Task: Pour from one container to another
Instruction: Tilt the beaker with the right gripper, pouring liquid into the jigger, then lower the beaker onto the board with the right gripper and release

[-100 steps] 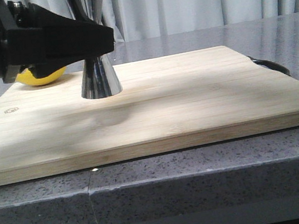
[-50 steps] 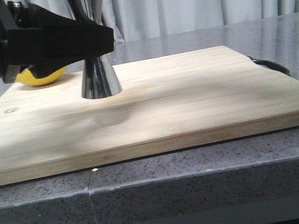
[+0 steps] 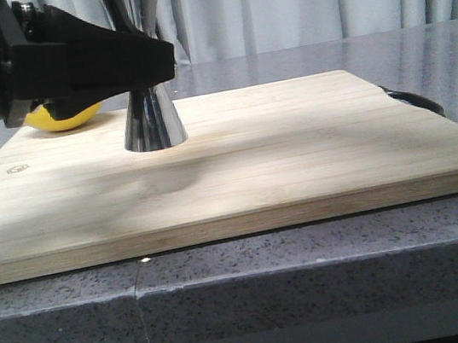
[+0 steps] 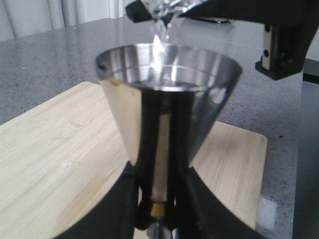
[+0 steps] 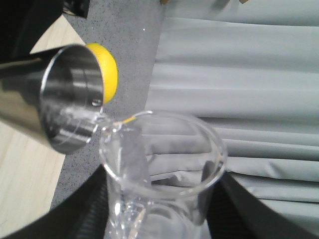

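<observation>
Beaker [image 5: 159, 169], tilted in right end effector [image 5: 159, 219], spout over jigger [image 5: 70, 99].

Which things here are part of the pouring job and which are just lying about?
In the job: glass beaker held tipped by the right hand; steel jigger in the air above the board, gripped by the left hand.

Lying about: lemon, wooden cutting board.
</observation>
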`<move>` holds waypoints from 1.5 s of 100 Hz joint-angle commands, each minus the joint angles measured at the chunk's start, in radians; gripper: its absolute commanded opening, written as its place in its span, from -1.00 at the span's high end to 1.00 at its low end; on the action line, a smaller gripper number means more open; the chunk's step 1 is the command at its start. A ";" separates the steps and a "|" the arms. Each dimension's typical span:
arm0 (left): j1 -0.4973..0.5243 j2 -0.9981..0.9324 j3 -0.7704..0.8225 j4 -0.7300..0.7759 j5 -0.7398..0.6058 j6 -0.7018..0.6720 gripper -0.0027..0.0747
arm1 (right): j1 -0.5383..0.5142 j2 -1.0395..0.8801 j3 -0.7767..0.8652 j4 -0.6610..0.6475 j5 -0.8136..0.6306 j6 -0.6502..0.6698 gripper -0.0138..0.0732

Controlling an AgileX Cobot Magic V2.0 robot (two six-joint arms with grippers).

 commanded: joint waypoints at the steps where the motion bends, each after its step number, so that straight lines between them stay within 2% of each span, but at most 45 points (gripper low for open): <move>1: -0.001 -0.034 -0.027 -0.049 -0.071 -0.009 0.98 | 0.001 -0.033 -0.038 -0.014 -0.025 -0.003 0.16; 39: -0.001 -0.034 -0.027 -0.049 -0.071 -0.009 0.98 | 0.001 -0.033 -0.038 -0.019 -0.025 -0.001 0.16; 75: -0.001 -0.034 -0.027 -0.049 -0.071 -0.009 0.98 | 0.001 -0.033 -0.038 0.171 -0.033 0.010 0.16; 89: -0.001 -0.034 -0.027 -0.049 -0.071 -0.009 0.98 | 0.001 -0.033 -0.038 0.174 -0.033 0.126 0.16; 107: -0.001 -0.034 -0.027 -0.049 -0.071 -0.009 0.98 | 0.001 -0.033 -0.038 0.199 -0.021 0.384 0.16; 127: -0.001 -0.034 -0.027 -0.049 -0.071 -0.009 0.98 | -0.014 -0.027 -0.038 0.346 -0.005 0.495 0.16; 150: -0.001 -0.034 -0.027 -0.049 -0.071 -0.009 0.98 | -0.143 0.031 -0.036 0.638 -0.048 0.506 0.16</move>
